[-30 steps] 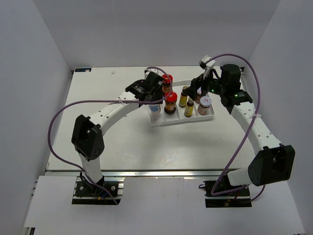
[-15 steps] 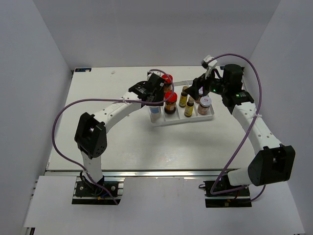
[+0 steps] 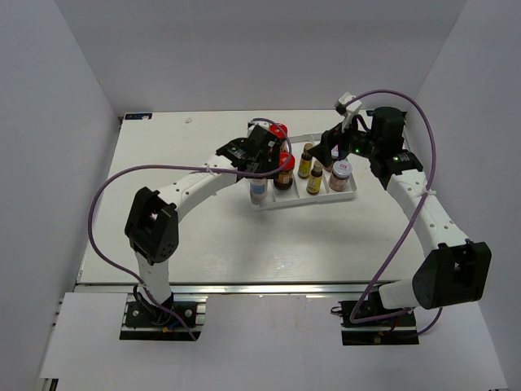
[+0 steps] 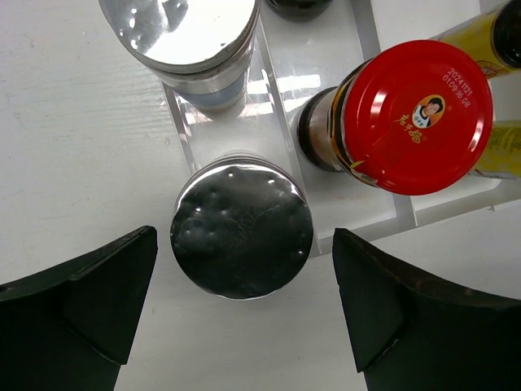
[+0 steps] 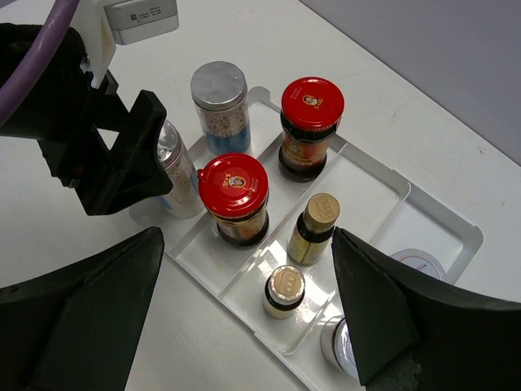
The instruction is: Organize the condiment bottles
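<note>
- My left tool (image 4: 244, 235) hung wide open, one finger on either side of the near silver-capped shaker (image 4: 242, 228) and touching neither side. That shaker seemed to stand at the near end of the white tray's (image 4: 326, 49) leftmost compartment, with the far shaker (image 4: 183, 32) behind it.
- I judged the sorting nearly finished: the red-lidded jar (image 5: 234, 186), slim yellow bottle (image 5: 313, 224) and white-lidded jar (image 5: 417, 265) each shared a compartment with its twin.
- My right tool (image 5: 247, 235) hovered wide open and empty above the tray. Next, my left tool needed lifting up and away to the left, clear of the caps.
</note>
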{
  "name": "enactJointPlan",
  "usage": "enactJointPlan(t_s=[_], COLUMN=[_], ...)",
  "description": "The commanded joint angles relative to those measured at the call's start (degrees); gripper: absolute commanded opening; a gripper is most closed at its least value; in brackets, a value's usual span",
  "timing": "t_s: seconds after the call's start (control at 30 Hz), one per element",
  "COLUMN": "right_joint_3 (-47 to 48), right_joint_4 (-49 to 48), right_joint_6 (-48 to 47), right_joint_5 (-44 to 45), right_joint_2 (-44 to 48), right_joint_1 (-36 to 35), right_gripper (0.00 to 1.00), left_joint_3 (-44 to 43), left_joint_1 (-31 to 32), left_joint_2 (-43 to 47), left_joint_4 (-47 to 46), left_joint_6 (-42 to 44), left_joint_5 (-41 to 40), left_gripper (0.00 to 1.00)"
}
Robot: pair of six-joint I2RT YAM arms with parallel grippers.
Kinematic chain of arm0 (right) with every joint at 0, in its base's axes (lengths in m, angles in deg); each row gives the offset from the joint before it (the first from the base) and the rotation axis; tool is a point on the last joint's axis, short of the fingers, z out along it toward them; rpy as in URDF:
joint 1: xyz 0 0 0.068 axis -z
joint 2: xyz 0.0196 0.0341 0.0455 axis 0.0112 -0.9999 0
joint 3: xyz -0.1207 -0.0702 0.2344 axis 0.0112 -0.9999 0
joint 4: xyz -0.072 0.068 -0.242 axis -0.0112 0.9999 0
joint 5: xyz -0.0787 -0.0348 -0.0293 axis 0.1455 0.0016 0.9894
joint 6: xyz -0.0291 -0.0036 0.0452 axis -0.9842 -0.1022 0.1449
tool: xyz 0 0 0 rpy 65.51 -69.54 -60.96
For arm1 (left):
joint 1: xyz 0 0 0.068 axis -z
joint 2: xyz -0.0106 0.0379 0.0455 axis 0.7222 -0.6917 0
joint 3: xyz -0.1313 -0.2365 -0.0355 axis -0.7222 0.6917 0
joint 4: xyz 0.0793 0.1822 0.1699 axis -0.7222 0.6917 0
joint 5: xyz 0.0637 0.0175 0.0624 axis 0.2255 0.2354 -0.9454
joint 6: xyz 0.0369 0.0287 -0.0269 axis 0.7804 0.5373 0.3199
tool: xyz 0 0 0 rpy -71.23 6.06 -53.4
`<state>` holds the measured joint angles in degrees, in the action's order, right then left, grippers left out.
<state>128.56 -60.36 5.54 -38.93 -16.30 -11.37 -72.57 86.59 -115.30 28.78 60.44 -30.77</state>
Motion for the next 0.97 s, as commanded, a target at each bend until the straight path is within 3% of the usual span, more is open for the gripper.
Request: enactJointPlan(t_s=[0.0,0.17,0.43,0.7,0.93], right_joint_3=[0.0,1.8,6.0,13.2,9.5], right_joint_4=[0.6,3.1,9.9,18.4,13.6], right_joint_6=[-1.2,-1.9,-1.6,2.2,3.9], right_joint_5=[-1.2,-0.7,2.3,13.3,15.6], right_joint_2=[0.2,-0.1,-1.5,-4.1,-0.4], right_joint_1=[0.3,0.4,0.9,0.9,0.9], right_gripper=[0.89,0.89,0.89,0.89,0.90], left_joint_3=[-1.2,-0.7,8.9,16.0,17.2], left_joint_1=[0.9,1.5,1.5,1.6,1.5], left_joint_2=[4.2,13.2,31.4,39.1,40.6], left_joint_4=[0.3,2.1,-0.3,-2.5,-2.2], left_joint_6=[0.2,-0.2,-1.2,-2.2,-2.1], left_joint_5=[-0.3,0.4,0.8,0.1,0.1], left_gripper=[0.98,0.98,0.98,0.98,0.98])
